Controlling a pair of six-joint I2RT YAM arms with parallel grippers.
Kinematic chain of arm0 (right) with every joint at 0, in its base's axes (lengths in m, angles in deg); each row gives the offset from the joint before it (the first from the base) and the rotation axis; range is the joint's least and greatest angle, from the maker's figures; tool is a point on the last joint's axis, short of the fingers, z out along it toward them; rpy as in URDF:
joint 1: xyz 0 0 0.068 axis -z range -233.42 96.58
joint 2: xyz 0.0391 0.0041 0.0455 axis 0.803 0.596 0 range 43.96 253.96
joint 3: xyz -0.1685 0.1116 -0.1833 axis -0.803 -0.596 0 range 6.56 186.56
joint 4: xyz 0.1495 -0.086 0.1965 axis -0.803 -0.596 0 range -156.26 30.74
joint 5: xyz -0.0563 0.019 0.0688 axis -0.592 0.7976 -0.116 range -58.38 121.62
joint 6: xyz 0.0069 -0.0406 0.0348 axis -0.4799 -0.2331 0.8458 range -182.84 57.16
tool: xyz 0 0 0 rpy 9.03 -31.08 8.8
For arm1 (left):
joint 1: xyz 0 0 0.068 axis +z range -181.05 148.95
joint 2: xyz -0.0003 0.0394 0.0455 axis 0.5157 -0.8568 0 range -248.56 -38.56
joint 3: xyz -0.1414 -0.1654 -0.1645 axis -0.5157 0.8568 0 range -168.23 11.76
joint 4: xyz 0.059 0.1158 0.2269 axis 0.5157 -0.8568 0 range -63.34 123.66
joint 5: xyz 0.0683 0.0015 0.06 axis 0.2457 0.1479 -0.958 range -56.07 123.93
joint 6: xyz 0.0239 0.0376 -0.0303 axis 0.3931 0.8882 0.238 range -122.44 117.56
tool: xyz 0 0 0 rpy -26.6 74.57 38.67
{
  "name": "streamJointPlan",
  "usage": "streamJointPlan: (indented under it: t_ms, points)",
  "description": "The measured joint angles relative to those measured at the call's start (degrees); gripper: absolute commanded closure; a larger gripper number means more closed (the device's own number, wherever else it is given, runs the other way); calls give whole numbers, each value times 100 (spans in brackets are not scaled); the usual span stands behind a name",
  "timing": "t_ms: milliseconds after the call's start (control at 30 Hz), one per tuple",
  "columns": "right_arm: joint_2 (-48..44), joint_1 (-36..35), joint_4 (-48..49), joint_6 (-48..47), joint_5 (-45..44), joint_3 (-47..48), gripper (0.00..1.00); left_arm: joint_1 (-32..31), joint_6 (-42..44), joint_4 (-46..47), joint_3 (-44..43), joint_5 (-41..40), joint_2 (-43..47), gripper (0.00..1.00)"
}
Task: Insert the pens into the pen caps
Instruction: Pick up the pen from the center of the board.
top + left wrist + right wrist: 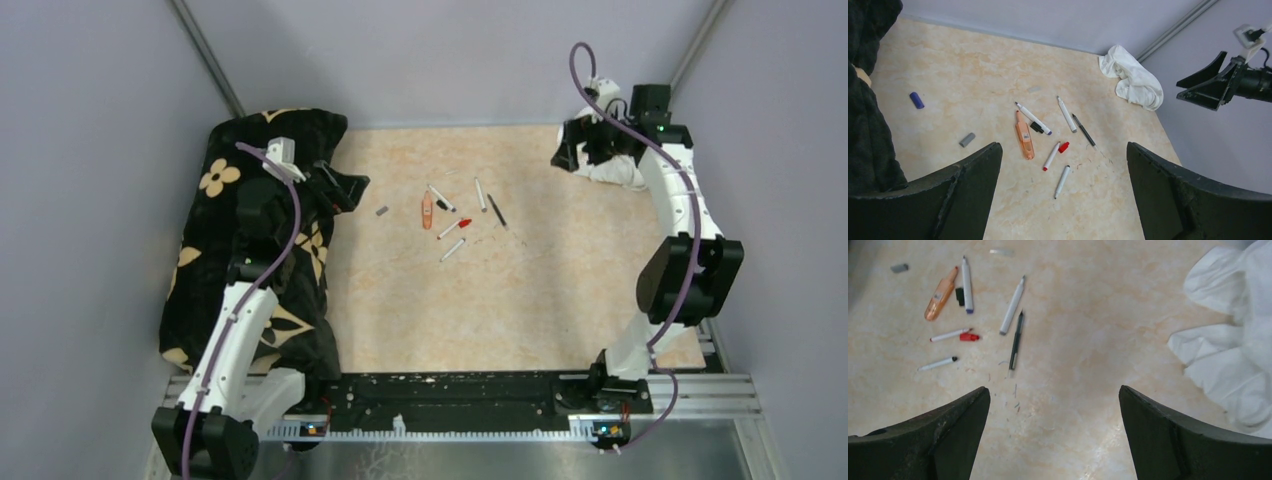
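Note:
Several pens lie loose mid-table: an orange highlighter (1024,136), a white pen with a red tip (1051,156), a white pen with a black tip (1062,181), two more white pens (1066,114) and a thin dark pen (1083,130). Among them lie pen caps: red (1063,147), black (1036,127), grey (967,139) and blue (917,100). My left gripper (345,188) hangs open, left of the cluster, holding nothing. My right gripper (568,150) is open at the far right, well away from the pens (1012,306), with only bare table between its fingers.
A black cushion with a cream flower print (255,240) fills the left side under the left arm. A crumpled white cloth (1233,355) lies at the far right corner beside the right gripper. Grey walls close the table on three sides.

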State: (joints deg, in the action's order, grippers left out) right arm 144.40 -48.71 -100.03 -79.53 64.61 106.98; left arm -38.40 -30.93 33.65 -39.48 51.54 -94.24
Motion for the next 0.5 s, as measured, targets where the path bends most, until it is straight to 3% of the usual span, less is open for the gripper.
streamJointPlan:
  t_ms: [167,333,500]
  points:
    - [-225,-101,173,-203,179,-1414,1,0,-13,39,243,2,166,1]
    - [-748,-133,1333,-754,431,-2903,1,0,-52,249,179,133,-212,1]
    - [-776,-133,2345,-1281,787,-2883,1,0,-109,212,55,260,-599,1]
